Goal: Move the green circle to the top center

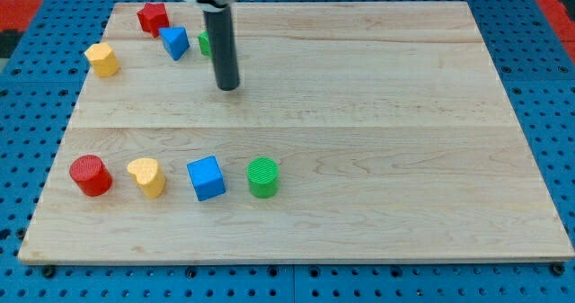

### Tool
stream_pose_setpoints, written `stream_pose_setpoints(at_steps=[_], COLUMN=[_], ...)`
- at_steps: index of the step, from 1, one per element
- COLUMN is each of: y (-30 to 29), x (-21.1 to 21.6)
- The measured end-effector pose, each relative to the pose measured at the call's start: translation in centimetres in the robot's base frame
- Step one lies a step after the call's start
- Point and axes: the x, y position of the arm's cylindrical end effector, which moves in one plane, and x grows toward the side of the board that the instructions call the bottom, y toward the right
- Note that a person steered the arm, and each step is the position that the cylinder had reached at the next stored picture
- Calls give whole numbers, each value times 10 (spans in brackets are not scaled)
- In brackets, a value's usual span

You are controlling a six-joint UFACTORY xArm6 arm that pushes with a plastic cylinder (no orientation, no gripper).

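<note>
tip (228, 86) upper left | cylinder (263, 177) well below, right of cube (207, 178)

No readable text anywhere

The pale wooden board (359, 114), the blue perforated table (539, 69) under it and the small coloured blocks carry no letters, numbers, labels, brand marks or signs that can be made out; the dark rod likewise shows no marking.

My tip (228, 87) rests well above the green circle (263, 177).
</note>
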Motion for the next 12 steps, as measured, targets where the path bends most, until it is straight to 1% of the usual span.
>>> stream_pose_setpoints(at_steps=[1, 2, 3, 4, 5, 6, 7, 8, 9, 10, 11, 12], y=[6, 64, 116, 135, 139, 70, 33, 82, 57, 59, 33, 18], x=[1, 20, 104, 135, 213, 243, 234, 193, 140, 145, 150, 113])
